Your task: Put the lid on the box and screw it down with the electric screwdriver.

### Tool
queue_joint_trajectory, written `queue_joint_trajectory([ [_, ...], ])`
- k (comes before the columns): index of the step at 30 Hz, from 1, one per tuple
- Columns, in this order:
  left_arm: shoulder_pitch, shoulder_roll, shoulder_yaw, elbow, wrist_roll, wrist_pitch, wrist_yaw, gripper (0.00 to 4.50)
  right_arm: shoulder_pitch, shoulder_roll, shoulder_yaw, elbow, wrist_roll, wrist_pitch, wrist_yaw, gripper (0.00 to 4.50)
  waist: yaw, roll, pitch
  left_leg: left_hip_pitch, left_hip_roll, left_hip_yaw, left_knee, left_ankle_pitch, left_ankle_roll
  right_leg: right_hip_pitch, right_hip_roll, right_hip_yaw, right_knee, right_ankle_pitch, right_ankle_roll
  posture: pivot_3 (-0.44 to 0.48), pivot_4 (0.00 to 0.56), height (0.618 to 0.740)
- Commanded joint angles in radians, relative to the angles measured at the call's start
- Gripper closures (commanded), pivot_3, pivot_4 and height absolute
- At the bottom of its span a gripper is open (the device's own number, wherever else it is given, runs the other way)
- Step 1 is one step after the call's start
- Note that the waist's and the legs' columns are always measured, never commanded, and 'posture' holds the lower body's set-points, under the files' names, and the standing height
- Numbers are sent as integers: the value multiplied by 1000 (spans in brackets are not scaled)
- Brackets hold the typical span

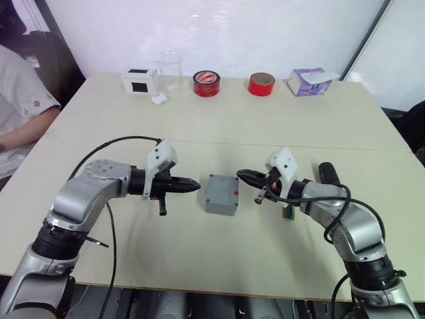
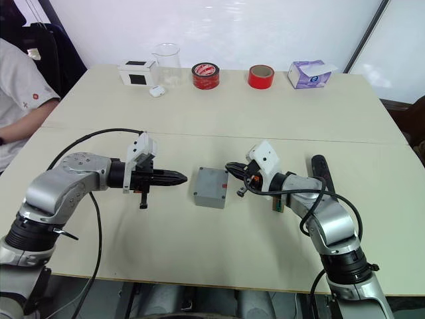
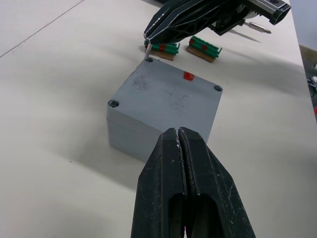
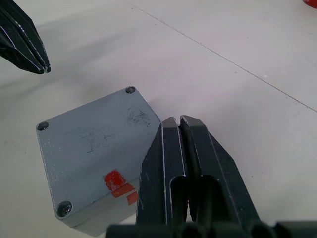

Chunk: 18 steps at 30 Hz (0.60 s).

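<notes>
2 grippers flank the small square grey plastic box [image 1: 222,194], its flat grey lid [image 3: 166,96] already on: my left gripper [image 1: 194,186] pressed together just beside it, my right gripper [image 1: 243,175] holding a small screw at a lid corner; black pen-shaped electric screwdriver [image 1: 328,174] lies rightward.

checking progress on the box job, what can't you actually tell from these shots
- Whether the other corner screws on the lid are driven home: the recesses are too small in both wrist views.
- The box interior: the lid covers it.
- The electric screwdriver: the right arm hides most of it in the head views.
- The fourth lid corner: the shut right hand blocks it in its wrist view.
- The small green pieces: too small to identify.
</notes>
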Motion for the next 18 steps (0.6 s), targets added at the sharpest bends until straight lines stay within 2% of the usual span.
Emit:
queue_joint_trajectory([
  [1, -8, 0, 6, -7, 1, -21, -5, 4500, 4, -1, -12, -25, 12, -2, 3, 4478, 0, 0, 0, 0, 0, 0, 0, 0, 0, 0, 0, 0, 0, 0, 0, 0, 150, 740],
  [18, -8, -6, 0, -7, 10, -29, -3, 4500, -2, -9, -11, -38, 32, 14, 14, 4478, 0, 0, 0, 0, 0, 0, 0, 0, 0, 0, 0, 0, 0, 0, 0, 0, 150, 740],
])
